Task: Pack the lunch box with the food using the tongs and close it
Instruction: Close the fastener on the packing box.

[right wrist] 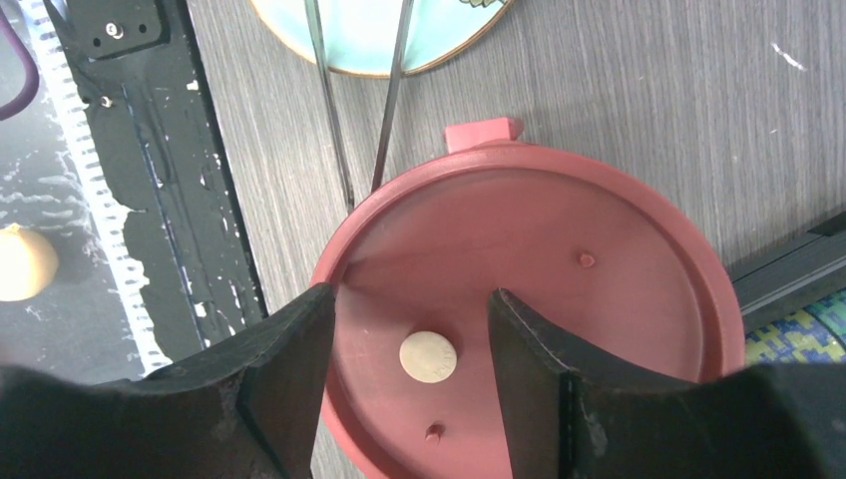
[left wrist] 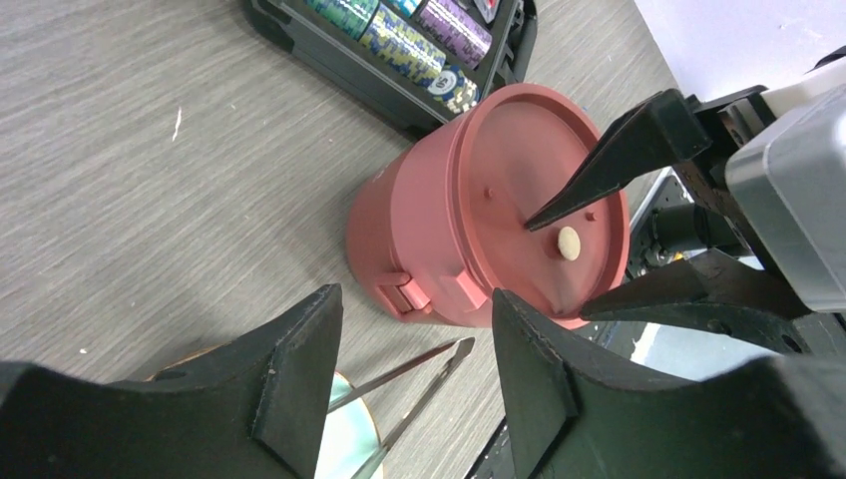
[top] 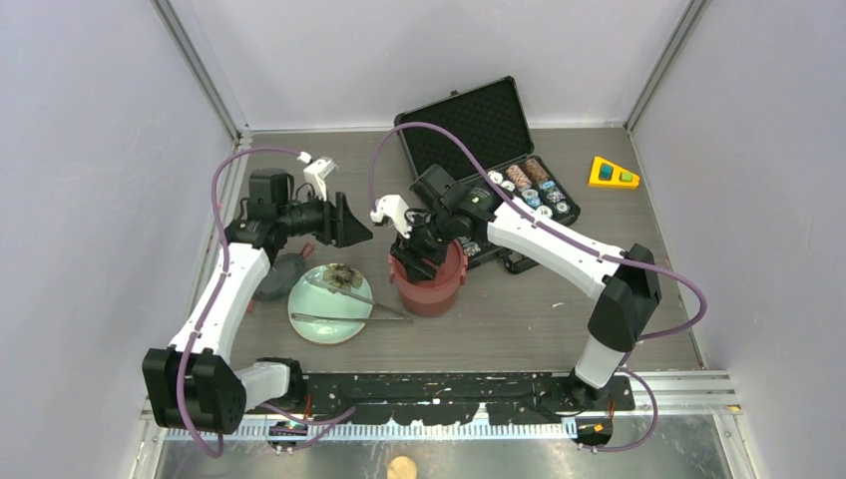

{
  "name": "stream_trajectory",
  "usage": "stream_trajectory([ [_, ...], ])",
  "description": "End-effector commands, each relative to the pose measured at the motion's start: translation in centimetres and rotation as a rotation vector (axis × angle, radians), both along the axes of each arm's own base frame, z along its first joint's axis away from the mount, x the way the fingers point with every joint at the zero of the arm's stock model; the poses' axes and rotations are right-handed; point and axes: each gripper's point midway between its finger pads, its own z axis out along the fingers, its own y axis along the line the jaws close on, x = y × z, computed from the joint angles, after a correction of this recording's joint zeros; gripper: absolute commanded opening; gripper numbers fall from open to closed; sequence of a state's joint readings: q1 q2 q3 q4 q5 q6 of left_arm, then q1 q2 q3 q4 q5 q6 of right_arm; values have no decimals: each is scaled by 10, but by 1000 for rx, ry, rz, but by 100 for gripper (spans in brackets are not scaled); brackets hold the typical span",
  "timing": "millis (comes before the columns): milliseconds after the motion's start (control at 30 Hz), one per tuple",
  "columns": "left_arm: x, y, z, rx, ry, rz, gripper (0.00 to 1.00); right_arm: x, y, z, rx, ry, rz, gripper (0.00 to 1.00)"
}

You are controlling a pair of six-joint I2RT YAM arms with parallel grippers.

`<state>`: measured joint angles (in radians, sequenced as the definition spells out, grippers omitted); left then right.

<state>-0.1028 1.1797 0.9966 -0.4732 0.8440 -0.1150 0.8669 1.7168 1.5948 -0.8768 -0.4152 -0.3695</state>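
The maroon lunch box [top: 431, 285] stands right of the pale green plate [top: 321, 319], and a flat red inner lid [right wrist: 559, 259] covers its top. My right gripper [right wrist: 409, 344] hovers open just over that lid, its fingers straddling a small cream plug [right wrist: 428, 356]. One fingertip [left wrist: 534, 220] is at the lid's surface. The silver tongs [top: 351, 317] lie across the plate with their joined end toward the box. A brownish food piece [top: 342, 276] sits on the plate's far side. My left gripper [top: 349, 222] hangs open and empty above the plate's far edge.
A dark round lid [top: 277, 277] lies left of the plate. The open black case of poker chips [top: 499, 165] stands right behind the lunch box. A yellow wedge [top: 612, 173] lies at the far right. A beige round piece [top: 401, 467] rests below the table's near edge.
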Motion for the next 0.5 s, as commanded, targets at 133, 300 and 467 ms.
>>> stream_trajectory([
  [133, 9, -7, 47, 2, -169, -60, 55, 19, -29, 72, 148, -25, -134, 63],
  [300, 2, -19, 59, 105, -280, -149, 47, 25, -56, 79, 153, -75, -205, 62],
  [467, -18, -42, 58, 179, -402, -339, 46, 21, -70, 63, 149, -65, -237, 60],
])
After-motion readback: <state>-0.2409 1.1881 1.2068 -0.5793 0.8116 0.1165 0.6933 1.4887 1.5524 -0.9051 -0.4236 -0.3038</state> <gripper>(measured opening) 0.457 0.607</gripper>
